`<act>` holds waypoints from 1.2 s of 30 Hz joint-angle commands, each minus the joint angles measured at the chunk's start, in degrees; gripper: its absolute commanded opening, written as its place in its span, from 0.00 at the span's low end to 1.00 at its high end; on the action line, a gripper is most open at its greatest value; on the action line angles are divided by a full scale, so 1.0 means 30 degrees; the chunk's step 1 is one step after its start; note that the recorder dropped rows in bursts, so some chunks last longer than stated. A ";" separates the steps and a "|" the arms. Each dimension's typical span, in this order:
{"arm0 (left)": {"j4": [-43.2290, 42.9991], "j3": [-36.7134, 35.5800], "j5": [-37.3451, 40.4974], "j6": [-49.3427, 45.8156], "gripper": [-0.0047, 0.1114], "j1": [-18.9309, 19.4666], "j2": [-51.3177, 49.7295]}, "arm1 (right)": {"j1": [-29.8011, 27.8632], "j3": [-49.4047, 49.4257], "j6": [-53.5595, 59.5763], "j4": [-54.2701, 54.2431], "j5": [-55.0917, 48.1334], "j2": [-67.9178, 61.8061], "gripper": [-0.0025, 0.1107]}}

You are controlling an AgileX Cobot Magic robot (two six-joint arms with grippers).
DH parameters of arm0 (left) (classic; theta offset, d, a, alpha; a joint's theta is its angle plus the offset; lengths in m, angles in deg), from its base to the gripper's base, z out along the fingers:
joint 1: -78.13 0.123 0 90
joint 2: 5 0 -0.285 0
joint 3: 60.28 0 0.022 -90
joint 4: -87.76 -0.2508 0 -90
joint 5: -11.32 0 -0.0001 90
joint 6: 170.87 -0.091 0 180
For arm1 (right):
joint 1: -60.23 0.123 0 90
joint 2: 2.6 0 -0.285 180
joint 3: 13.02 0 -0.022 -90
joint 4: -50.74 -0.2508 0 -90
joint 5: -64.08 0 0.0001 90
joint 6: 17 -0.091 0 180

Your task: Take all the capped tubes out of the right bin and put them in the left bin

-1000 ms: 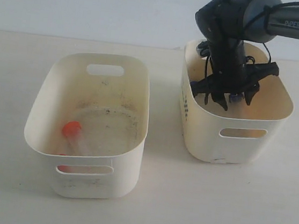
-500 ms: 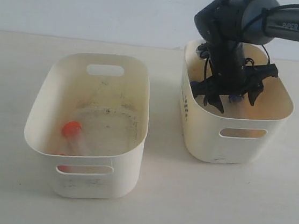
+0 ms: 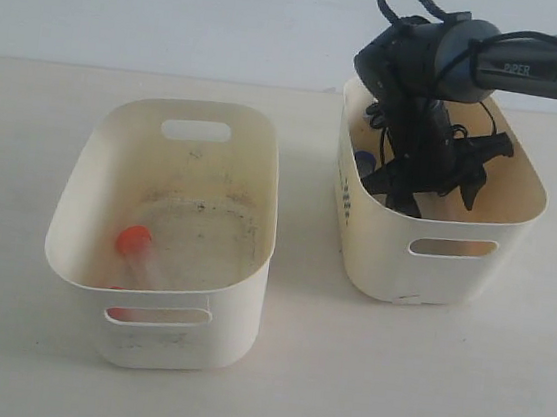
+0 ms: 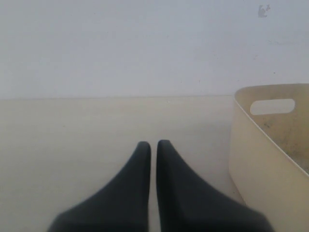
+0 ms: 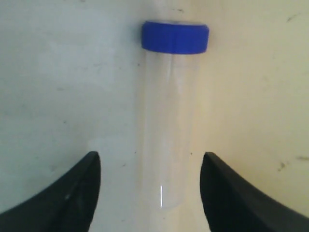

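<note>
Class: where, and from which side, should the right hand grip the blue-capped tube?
Grip the clear body mid-length, below the cap, descending from above: the blue-capped tube lies flat on the bin floor, its long sides between the open fingers of the right hand.

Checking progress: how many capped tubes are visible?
At least 4: two orange-capped tubes in the left bin, two blue-capped tubes in the right bin, one within the open right gripper. The arm may hide others.

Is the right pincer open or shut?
Open. The right pincer has a finger on each side of the blue-capped tube, with gaps.
</note>
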 commanded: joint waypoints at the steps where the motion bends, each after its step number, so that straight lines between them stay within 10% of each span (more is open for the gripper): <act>1: 0.0044 0.0074 -0.0184 0.0076 0.08 -0.0021 -0.0067 | -0.0019 -0.0018 -0.0177 0.0270 -0.0066 -0.0080 0.54; 36: 0.0044 0.0074 -0.0184 0.0076 0.08 -0.0021 -0.0067 | -0.0019 -0.0064 0.1084 -0.2161 0.0495 -0.0474 0.53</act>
